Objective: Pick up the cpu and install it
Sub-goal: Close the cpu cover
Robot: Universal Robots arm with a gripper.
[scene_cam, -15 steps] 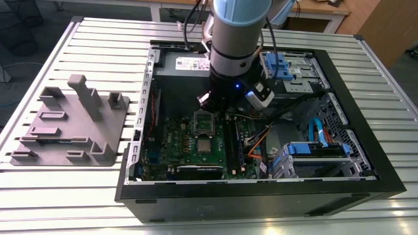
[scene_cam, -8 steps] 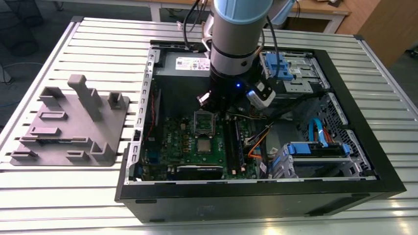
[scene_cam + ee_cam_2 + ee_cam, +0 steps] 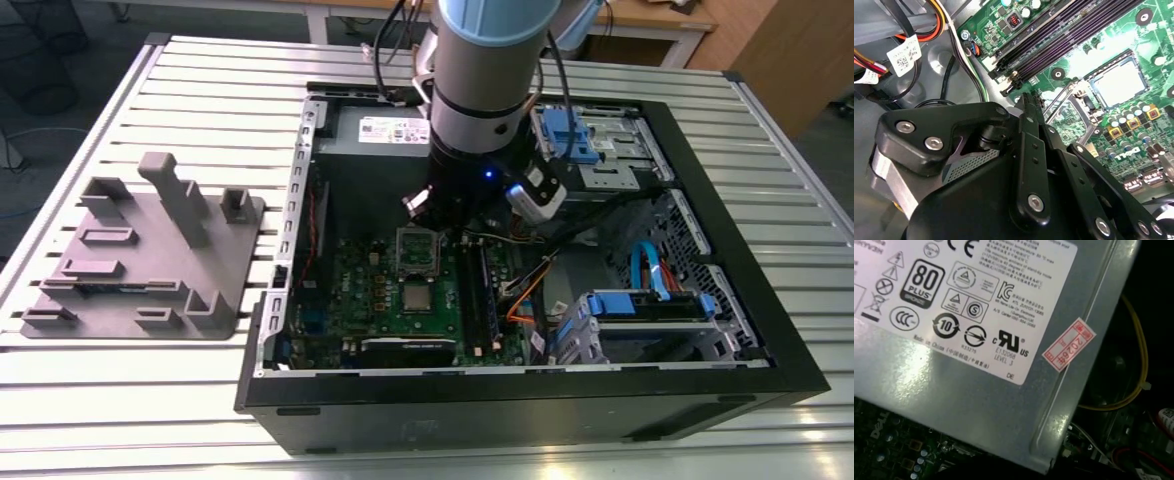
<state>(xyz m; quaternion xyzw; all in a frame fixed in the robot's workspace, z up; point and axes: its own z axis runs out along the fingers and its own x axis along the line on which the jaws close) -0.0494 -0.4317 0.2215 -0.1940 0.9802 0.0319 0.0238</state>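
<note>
The gripper (image 3: pixel 1030 102), jaws shut on nothing, hovers beside the open frame (image 3: pixel 1066 102); the cpu (image 3: pixel 1116 85) looks seated, not yet latched.

The computer case (image 3: pixel 534 400) is lying open on the tabletop (image 3: pixel 134 400), the tray (image 3: pixel 134 260) sitting beside it on the exterior view's left. Inside, the cpu (image 3: pixel 418 296) is resting on the motherboard (image 3: pixel 367 280), with the end effector (image 3: pixel 461 225) hanging above.
</note>
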